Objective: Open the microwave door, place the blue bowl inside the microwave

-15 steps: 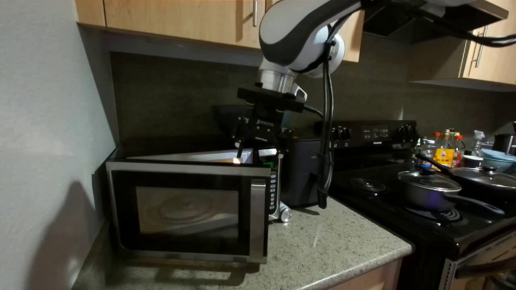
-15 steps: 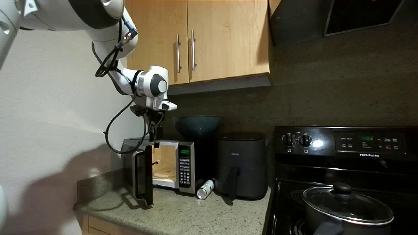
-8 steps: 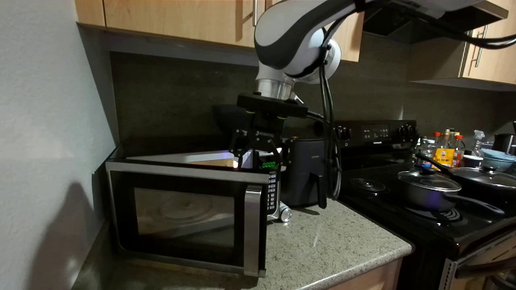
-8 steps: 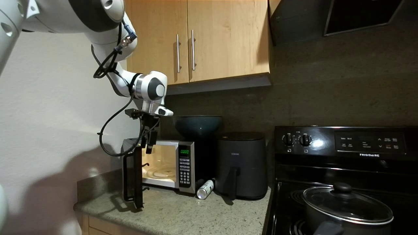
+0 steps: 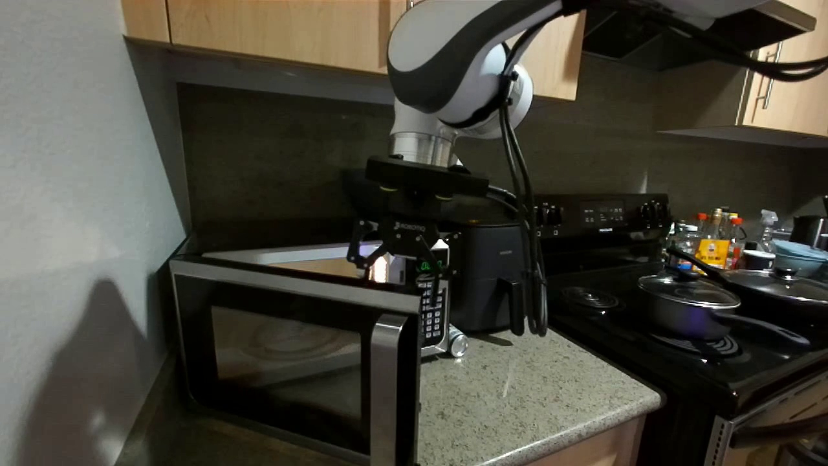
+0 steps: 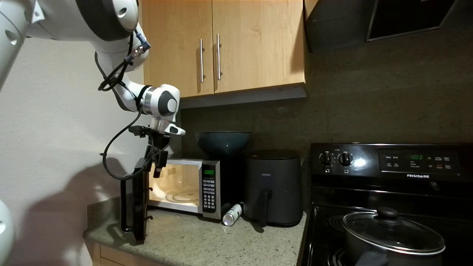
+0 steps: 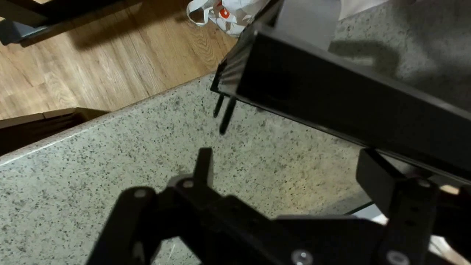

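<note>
You've just swung the door [image 5: 291,362] wider, so the microwave [image 6: 208,188] looks readier for loading; your end effector [image 7: 287,165] is spread, gripping nothing, and the bowl [image 6: 223,143], seemingly atop the microwave, awaits fetching.

The bowl [image 6: 223,143] is of a plain dark blue, almost black toward its lower part. The microwave [image 6: 201,186] has a silver front, a cream-yellow glow inside, and a black button panel [image 6: 209,195] with green digits [image 6: 209,172]. Its door [image 5: 294,362] is black, bordered in silver, and the handle [image 5: 386,388] on it is silver too. The tool [image 7: 287,162] is black, whereas the arm [image 5: 446,58] is white with dark grey parts. From where I stand, the surface [image 6: 221,244] looks pale greyish green, speckled all over with dark dots. The cabinets [image 6: 258,44] are light brown with a fine wood grain.
</note>
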`<act>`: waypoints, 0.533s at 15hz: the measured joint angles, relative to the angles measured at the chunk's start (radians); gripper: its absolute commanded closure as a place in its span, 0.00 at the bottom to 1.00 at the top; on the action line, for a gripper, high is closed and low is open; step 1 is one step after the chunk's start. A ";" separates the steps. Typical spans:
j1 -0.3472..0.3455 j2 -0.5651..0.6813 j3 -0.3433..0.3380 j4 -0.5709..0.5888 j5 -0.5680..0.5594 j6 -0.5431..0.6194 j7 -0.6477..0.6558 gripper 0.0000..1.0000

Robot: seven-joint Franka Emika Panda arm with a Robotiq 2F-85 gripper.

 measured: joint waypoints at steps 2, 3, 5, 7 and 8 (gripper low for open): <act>0.027 0.000 0.014 0.000 -0.005 -0.001 -0.025 0.00; 0.040 0.000 0.020 0.000 -0.006 -0.001 -0.035 0.00; 0.057 0.000 0.025 0.000 -0.006 -0.001 -0.048 0.00; 0.062 0.000 0.026 0.000 -0.006 -0.001 -0.062 0.00; 0.062 -0.001 0.025 0.001 -0.006 -0.001 -0.065 0.00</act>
